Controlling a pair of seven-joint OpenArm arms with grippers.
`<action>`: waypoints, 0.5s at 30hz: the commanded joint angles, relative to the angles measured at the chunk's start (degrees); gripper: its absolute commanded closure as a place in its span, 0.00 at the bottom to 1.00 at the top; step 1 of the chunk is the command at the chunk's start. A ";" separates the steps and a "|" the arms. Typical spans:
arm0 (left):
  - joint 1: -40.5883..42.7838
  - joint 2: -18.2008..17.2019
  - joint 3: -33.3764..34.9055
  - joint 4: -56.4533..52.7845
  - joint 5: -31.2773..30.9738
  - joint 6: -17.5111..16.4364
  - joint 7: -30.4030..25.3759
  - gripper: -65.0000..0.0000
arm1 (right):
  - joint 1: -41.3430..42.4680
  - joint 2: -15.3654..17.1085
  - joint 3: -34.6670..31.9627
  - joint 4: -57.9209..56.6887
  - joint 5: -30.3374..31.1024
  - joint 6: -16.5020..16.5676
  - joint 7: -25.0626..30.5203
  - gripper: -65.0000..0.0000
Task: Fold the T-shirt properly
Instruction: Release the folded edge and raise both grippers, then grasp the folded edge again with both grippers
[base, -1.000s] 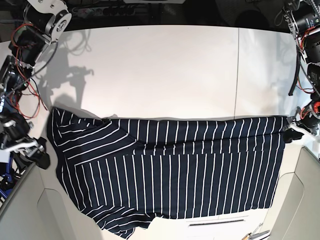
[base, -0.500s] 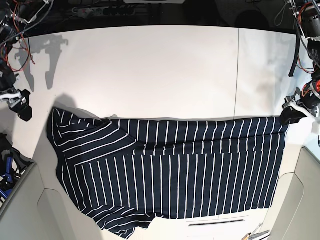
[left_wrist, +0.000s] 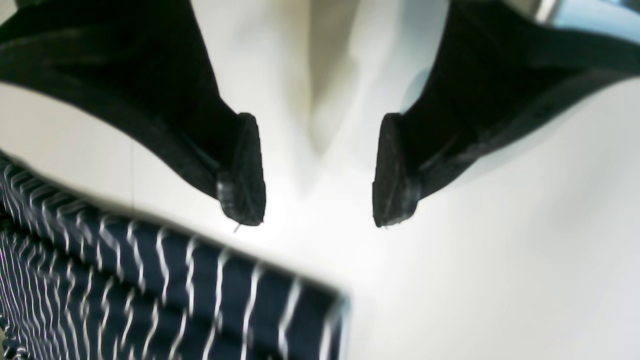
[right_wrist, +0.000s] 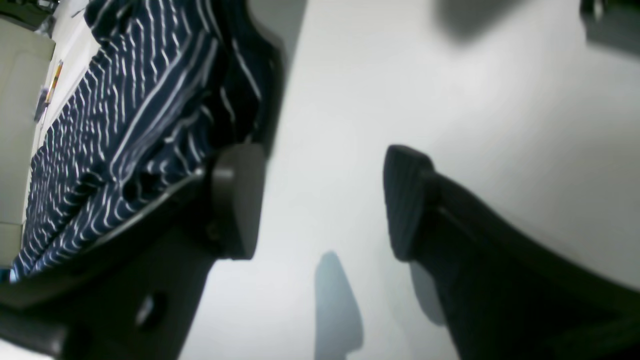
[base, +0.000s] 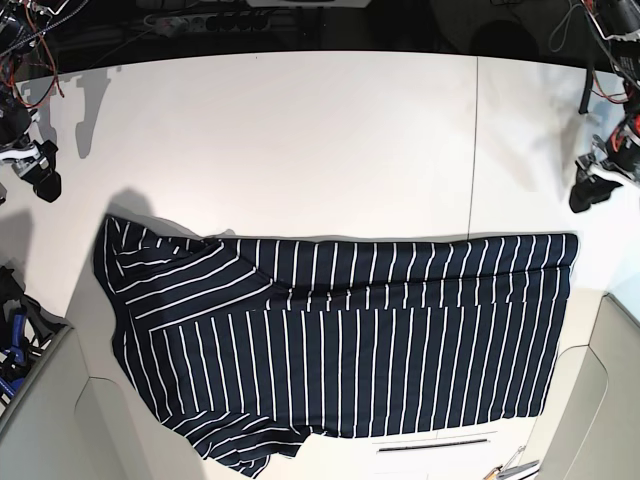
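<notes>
the t-shirt (base: 340, 340) lies spread flat on the near half of the white table (base: 300, 140), its lower hem hanging close to the front edge and one corner drooping over it at the near left of the base view. its dark navy cloth with thin white stripes runs almost the full width of the table, with a folded, slightly rumpled sleeve area at the base view's left and a straight edge at the right.

beyond the shirt's far right corner, the left gripper (base: 588, 190) hangs above bare table, apart from the fabric; in its wrist view the left gripper's (left_wrist: 317, 172) jaws stand parted with nothing between them, and the shirt's corner (left_wrist: 150, 295) sits below the fingertips.

at the far left of the base view, the right gripper (base: 40, 170) is raised near the table's edge, well apart from the shirt. the right gripper's (right_wrist: 320, 205) jaws are spread wide and empty over white table, the striped cloth (right_wrist: 140, 115) off to one side.
</notes>
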 joint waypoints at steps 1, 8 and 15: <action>-0.70 -0.83 -0.35 0.85 -1.33 -0.42 -1.86 0.43 | 0.66 0.98 -0.07 0.24 1.53 0.57 1.57 0.43; -0.72 1.79 -0.37 0.33 -1.14 -0.20 -3.28 0.43 | 2.38 0.98 -1.68 -4.35 1.46 0.61 2.49 0.43; -0.98 1.79 -0.37 -0.04 0.22 0.90 -7.41 0.37 | 4.92 0.98 -2.97 -5.55 1.53 0.61 2.51 0.43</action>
